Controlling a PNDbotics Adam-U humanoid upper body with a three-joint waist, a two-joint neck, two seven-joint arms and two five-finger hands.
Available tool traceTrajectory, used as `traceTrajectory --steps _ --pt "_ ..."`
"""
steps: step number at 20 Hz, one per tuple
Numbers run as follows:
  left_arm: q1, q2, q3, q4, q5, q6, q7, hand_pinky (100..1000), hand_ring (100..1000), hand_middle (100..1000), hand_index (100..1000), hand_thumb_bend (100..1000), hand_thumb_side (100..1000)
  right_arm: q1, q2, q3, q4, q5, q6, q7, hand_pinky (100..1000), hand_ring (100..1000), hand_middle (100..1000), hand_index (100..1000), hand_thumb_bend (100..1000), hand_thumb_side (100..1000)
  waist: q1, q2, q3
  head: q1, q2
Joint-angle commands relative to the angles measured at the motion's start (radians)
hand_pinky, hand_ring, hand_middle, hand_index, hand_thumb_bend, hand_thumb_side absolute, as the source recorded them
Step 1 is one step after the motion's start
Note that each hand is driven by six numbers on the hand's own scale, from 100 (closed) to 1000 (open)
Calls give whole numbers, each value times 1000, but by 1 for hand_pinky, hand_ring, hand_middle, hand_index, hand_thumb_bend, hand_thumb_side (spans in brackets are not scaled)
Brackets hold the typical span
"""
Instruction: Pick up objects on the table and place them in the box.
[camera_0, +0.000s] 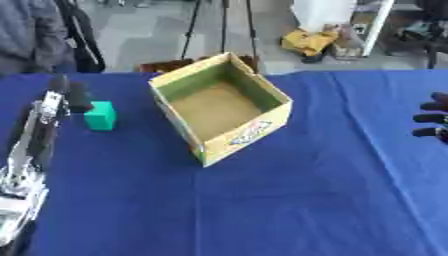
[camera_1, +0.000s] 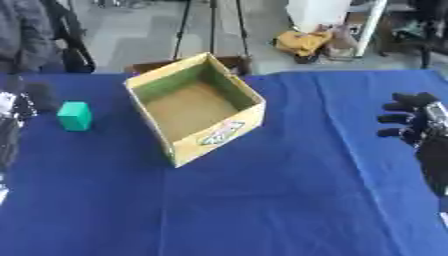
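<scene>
1 green block (camera_0: 101, 115) beside box (camera_0: 262, 129).

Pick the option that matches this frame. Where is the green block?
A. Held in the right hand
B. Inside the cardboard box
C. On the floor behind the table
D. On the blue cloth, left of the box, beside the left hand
D: the green block sits on the blue cloth left of the empty box, next to the left hand.

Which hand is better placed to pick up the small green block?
The left hand. It is right beside the small green block, left of the open cardboard box. The right hand is at the far right edge, beyond the box.
</scene>
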Motion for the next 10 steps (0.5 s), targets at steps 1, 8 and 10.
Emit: traceTrajectory --steps 1,8,10 --pt "-8 17 5 -18 -2 0 -1 717 606 602 744 359 1000 -5 -18 -3 -14 -6 -2 3 601 693 687 816 100 881 -1 -19 0 -1 -13" --pt "-10 27 3 -17 -5 1 -2 717 607 604 745 359 1000 -6 -18 -2 -14 -6 -2 4 601 693 687 817 100 882 1 -20 -3 0 -14" --pt "-17 54 -3 -14 -17 4 -11 715 612 608 746 347 981 -5 -18 0 -14 -6 -1 6 601 693 687 817 100 881 2 -21 -6 0 -14"
